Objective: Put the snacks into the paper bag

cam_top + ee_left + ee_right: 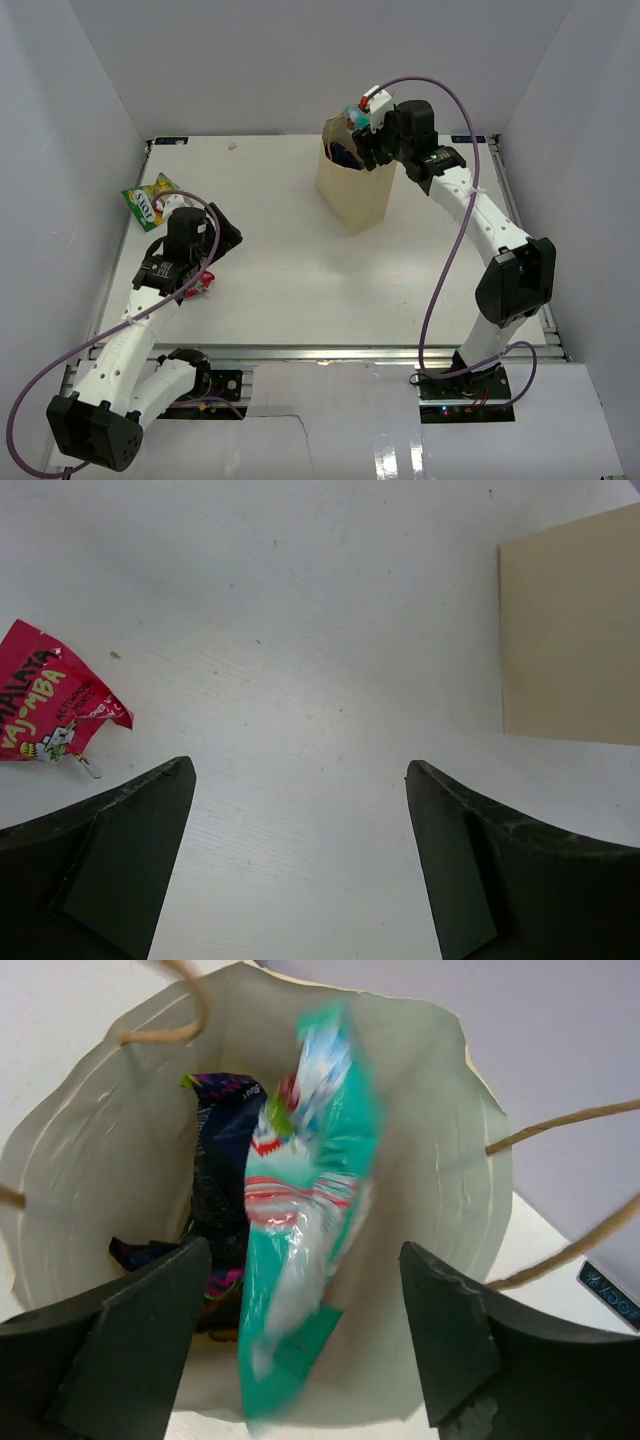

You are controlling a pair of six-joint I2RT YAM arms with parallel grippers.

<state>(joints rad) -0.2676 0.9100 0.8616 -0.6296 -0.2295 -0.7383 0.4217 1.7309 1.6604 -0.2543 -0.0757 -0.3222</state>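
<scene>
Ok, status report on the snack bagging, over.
Left hand open, empty. Right hand open over paper bag, teal packet loose in its mouth. Red packet, green-yellow packet not yet bagged. Nothing blocking.

White arms (122,350), black joints (515,275), purple cables (430,79)

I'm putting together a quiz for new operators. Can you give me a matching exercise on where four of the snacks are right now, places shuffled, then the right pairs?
Things:
1. teal packet
2. red packet
3. green-yellow packet
4. dark blue packet

Places:
A. low inside the bag
B. at the bag's mouth, between the fingers of the open right pincer
C. on the table, beside the open left pincer
D. at the table's left edge, beyond the left arm

Pairs: 1-B, 2-C, 3-D, 4-A
</scene>
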